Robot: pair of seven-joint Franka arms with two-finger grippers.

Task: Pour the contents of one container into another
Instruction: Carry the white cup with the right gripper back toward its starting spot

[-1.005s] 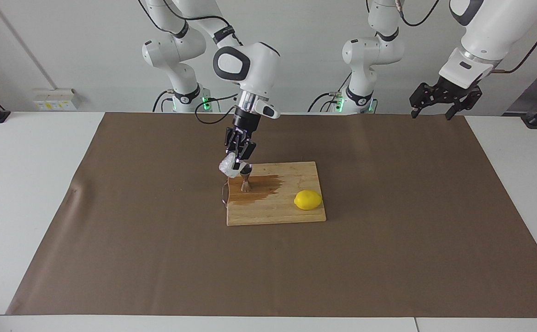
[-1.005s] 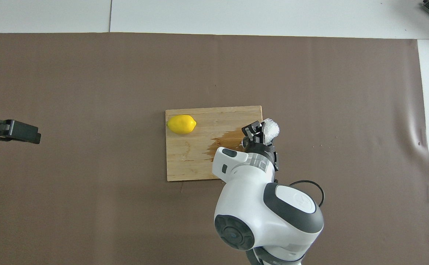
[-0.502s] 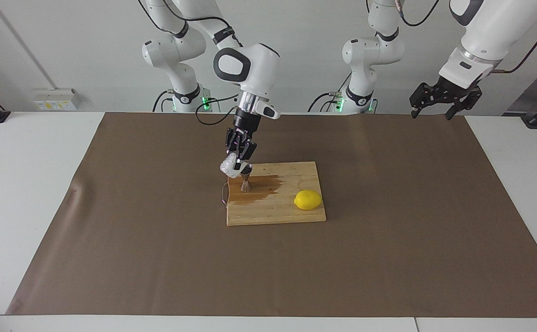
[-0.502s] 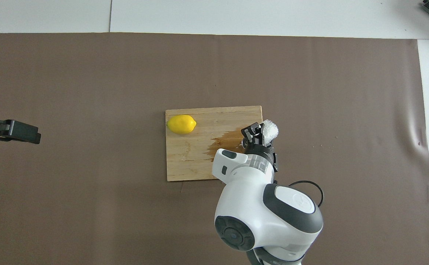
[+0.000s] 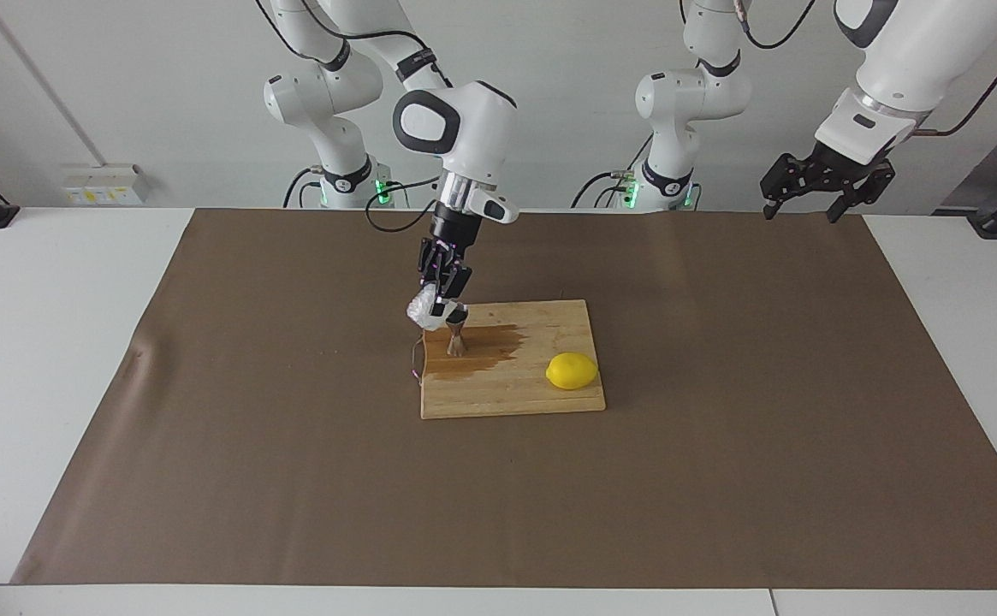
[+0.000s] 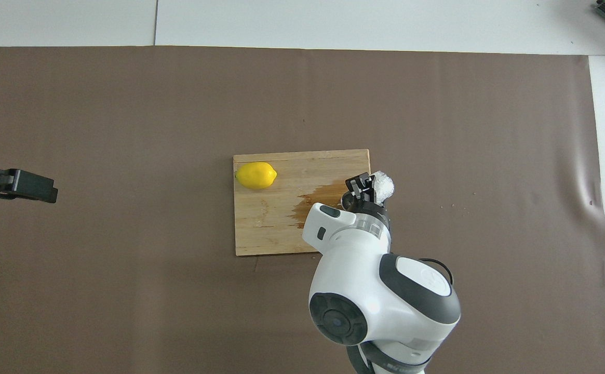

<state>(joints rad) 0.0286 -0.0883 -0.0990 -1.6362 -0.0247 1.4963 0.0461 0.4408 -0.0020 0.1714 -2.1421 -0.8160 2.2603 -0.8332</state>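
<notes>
The right pincer (image 5: 440, 299) is clamped on the clear glass cup (image 5: 424, 310), holding it tilted in the air just above the steel jigger (image 5: 456, 339), which stands upright on the wooden cutting board (image 5: 541, 395) at the board's edge toward the right arm's end of the worktop. The relation that matters is cup mouth to jigger mouth: the cup hangs beside and slightly above the jigger's top cone, offset toward the right arm's end, its axis leaning so its mouth appears to point down toward the jigger; whether the lip sits squarely over the opening cannot be told. The jigger's long axis is vertical, open cone up. A dark wet patch (image 5: 498, 346) spreads on the board around the jigger, which suggests some liquid has missed. A lemon (image 5: 572, 371) lies on the same board, toward the left arm's end. The left pincer (image 5: 823, 184) waits with its fingers apart, raised over the left arm's end of the worktop, holding nothing.
</notes>
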